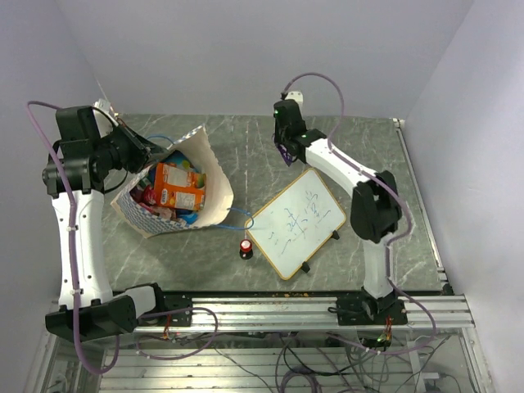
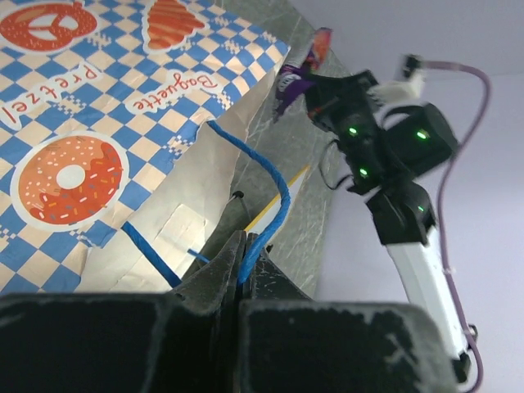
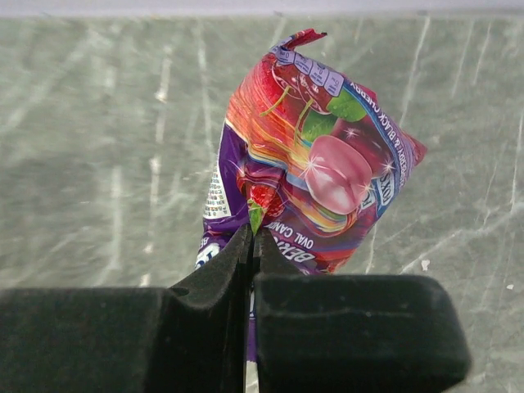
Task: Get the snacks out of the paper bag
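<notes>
Several snacks [image 1: 176, 190] lie inside the paper bag [image 1: 217, 184], which leans open on the tabletop [image 1: 246, 143]. The left hand [image 2: 243, 246] is pinched shut on its blue cord handle [image 2: 274, 184]. The right hand [image 3: 252, 242] clamps a purple-pink cherry candy packet [image 3: 319, 155] above the tabletop, well apart from the bag.

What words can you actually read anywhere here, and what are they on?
"Pretzel": paper bag
"Baguette": same paper bag
"BLACK CHERRY": candy packet
"OVAL CAND...": same candy packet, partly hidden
Blue handwriting on the whiteboard: unreadable
Print on the other snacks: too small
</notes>
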### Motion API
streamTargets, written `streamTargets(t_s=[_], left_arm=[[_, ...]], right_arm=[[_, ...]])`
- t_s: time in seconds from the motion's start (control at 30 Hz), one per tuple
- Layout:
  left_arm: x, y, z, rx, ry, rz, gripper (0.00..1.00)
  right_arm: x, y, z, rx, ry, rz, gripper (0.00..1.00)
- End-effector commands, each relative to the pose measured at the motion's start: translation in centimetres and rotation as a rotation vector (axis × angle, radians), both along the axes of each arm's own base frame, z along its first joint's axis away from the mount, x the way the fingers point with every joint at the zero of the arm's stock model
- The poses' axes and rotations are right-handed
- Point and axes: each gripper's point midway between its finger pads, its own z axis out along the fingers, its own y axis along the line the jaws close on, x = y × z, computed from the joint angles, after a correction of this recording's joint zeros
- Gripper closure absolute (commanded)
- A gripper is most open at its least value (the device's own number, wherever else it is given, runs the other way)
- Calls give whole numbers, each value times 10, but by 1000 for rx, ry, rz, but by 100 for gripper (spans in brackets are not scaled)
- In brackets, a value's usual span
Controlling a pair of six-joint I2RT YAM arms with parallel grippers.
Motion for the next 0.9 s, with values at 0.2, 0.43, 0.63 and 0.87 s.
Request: streamTargets(t_s=[0.2, 0.43, 0.63, 0.87], left_arm=[[0, -5, 31, 71, -94, -98, 93], [0, -6, 30, 73, -93, -114, 93], [-2, -8, 30, 72, -103, -127, 93], [-6, -9, 30, 71, -119, -128, 93]], right_arm=[[40, -6, -65, -97, 102, -54, 100], [45, 6, -79, -102, 147, 4, 88], [28, 17, -54, -53, 188, 85, 48], [-27, 23, -13, 47, 266, 182, 34]])
